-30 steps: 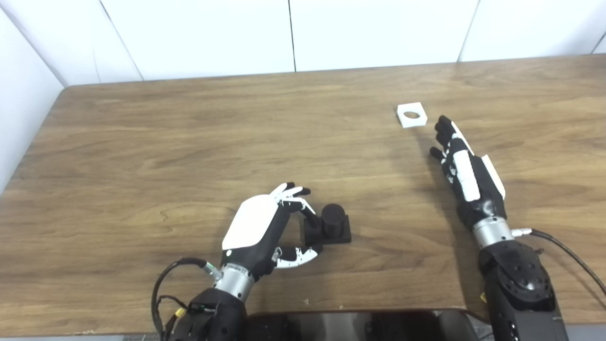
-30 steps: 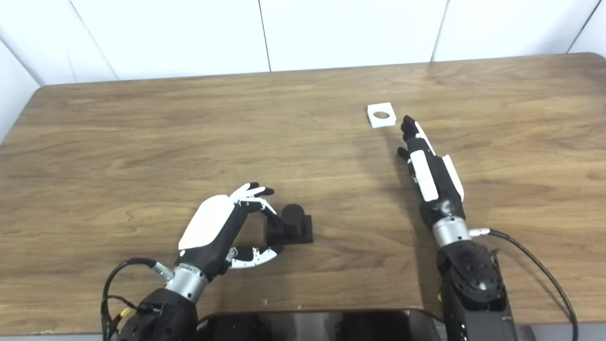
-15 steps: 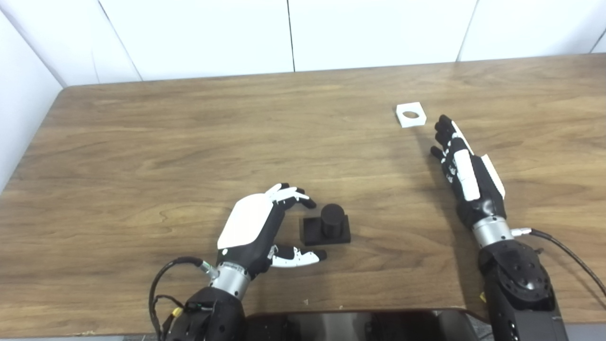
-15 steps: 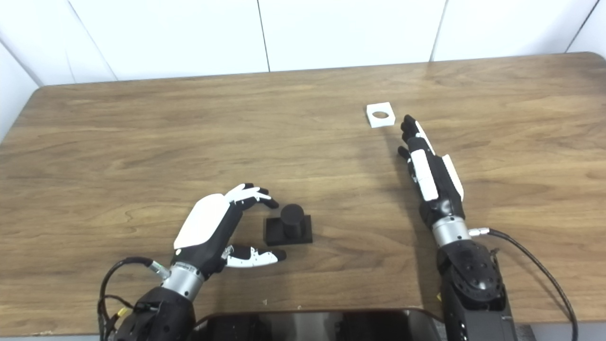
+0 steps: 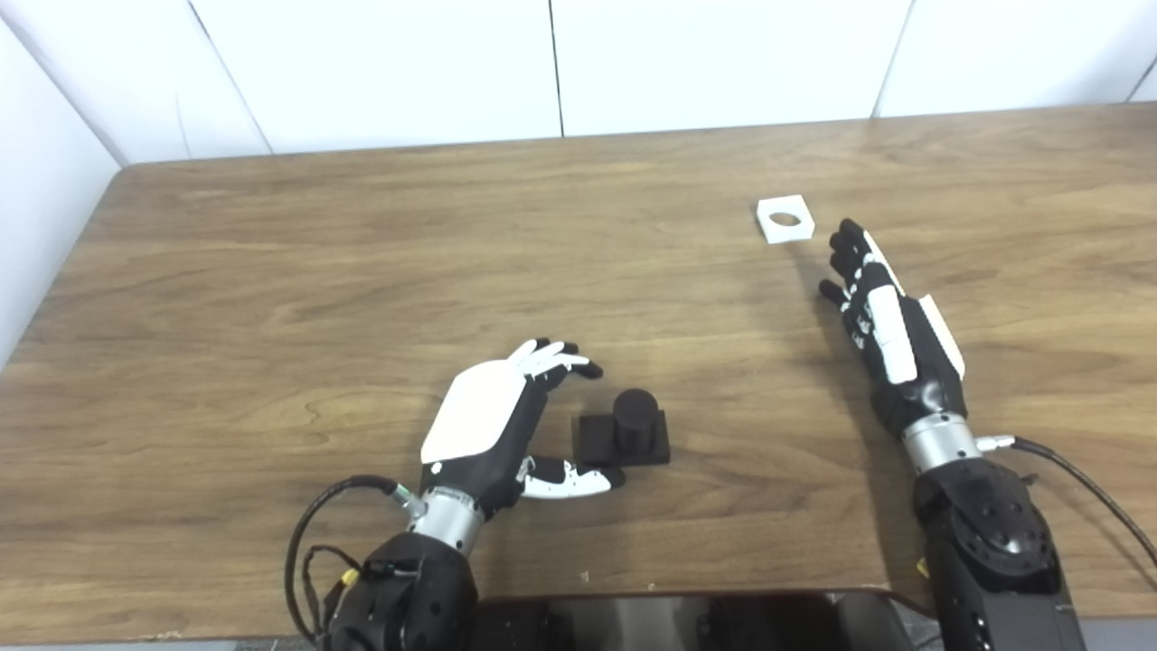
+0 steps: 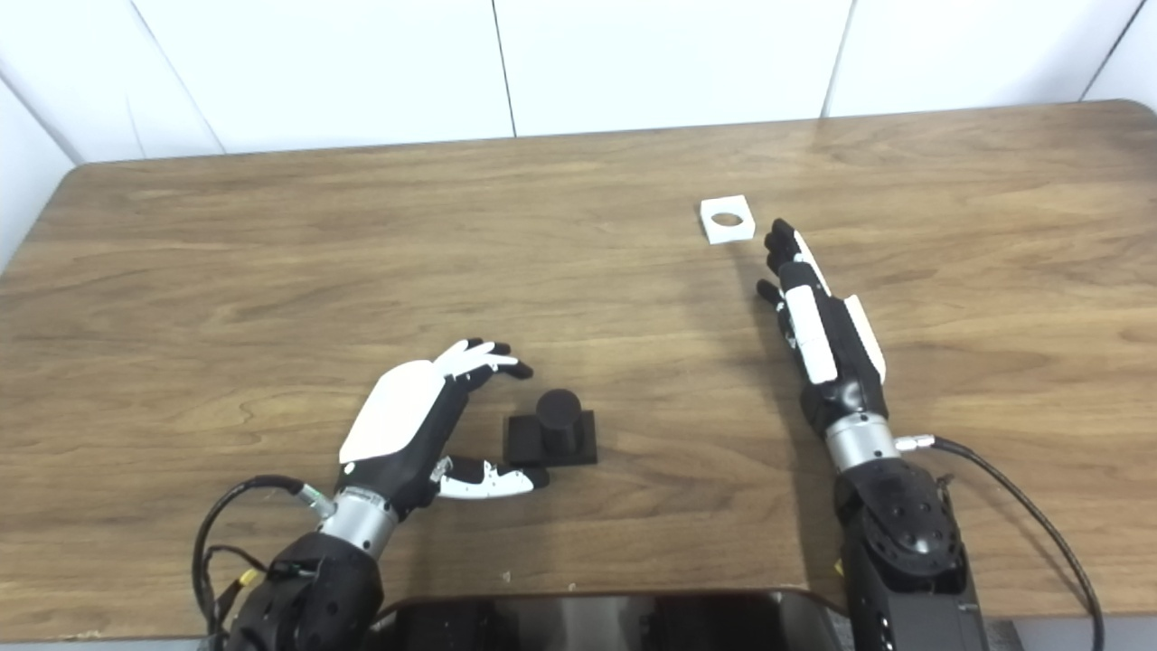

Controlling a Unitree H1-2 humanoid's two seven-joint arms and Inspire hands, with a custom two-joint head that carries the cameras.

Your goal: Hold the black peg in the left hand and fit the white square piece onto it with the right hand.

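Left eye view: my left hand (image 5: 493, 425) sits at the near edge of the table (image 5: 362, 271), spread wide and holding nothing, cupped around the left side of the black peg (image 5: 624, 432). My fingers (image 5: 560, 360) arch over the far-left corner of its square base and my thumb (image 5: 569, 479) lies along the near side, its tip at about the middle of that side; whether it touches, I can't tell. The peg stands upright on the wood, round post pointing up, which is how I want it if the other part is to drop over it.

Over on the right, my right hand (image 5: 881, 321) is stretched out on edge above the table, fingers straight and close together, empty too. It points toward the white square piece (image 5: 785, 219), which rests flat on the far right of the table, hole facing up, just beyond my fingertips and slightly left of them, not touching.

My read: nothing is grasped yet. The left hand looks lined up to close on the base rather than the post, keeping the post free. The right needs to reach on a little and pinch the piece by its edges.
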